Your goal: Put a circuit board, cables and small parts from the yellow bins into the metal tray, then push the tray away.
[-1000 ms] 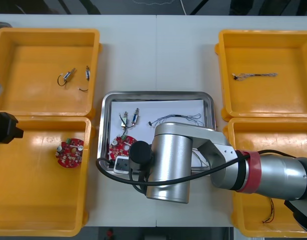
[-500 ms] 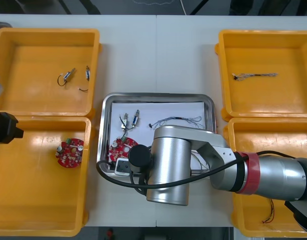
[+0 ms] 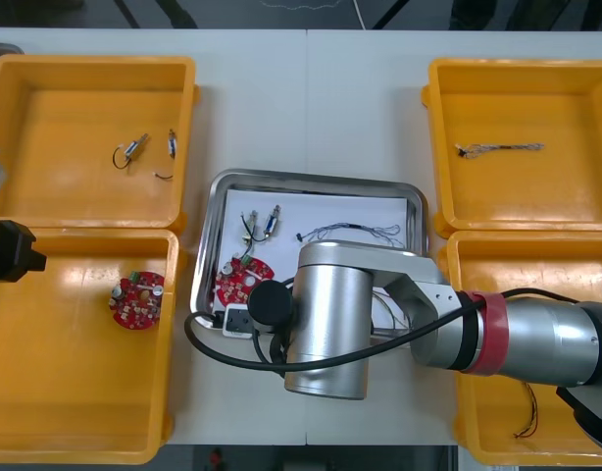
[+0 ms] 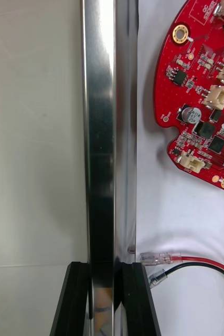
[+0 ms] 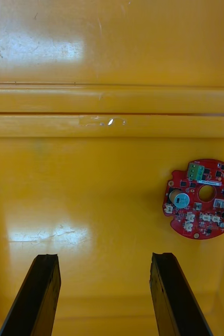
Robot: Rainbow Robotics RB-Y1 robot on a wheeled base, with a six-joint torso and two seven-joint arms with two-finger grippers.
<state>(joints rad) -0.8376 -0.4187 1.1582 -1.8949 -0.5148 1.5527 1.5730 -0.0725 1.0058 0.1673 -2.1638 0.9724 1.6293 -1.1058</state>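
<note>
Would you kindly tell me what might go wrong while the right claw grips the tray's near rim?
1. The right claw pinches the tray a little left of the middle of its near rim, so an off-centre push could swivel it toward the yellow bins on the right.
2. The red and black wires end just beside the inner finger and might snag or be dragged.
The left claw waits open over the near left bin.

We see a light table point(image 3: 365, 108) with a seam point(image 3: 307, 98) running to its far edge, and beyond that edge a dark floor point(image 3: 232, 12).
</note>
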